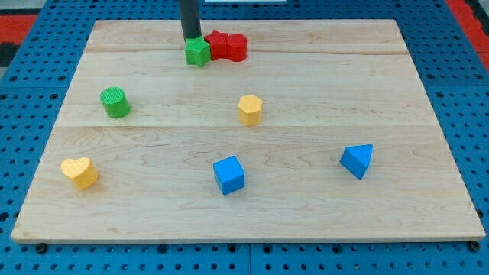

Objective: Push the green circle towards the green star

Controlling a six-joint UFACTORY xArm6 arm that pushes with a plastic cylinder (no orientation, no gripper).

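Underfoot, a pale wooden counter [306,84] lies on blue pegboard [30,92]. No hand shows; my tip [191,37] touches the green star [197,52]. Green circle [114,102], ribbed cylinder, sits well apart at the view's left.

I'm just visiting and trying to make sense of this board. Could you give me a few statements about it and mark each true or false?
1. My tip is right behind the green star. True.
2. The green circle touches the green star. False: they are well apart.
3. Red blocks sit against the star's right side. True.
4. The blue cube lies at the view's top. False: near the bottom.
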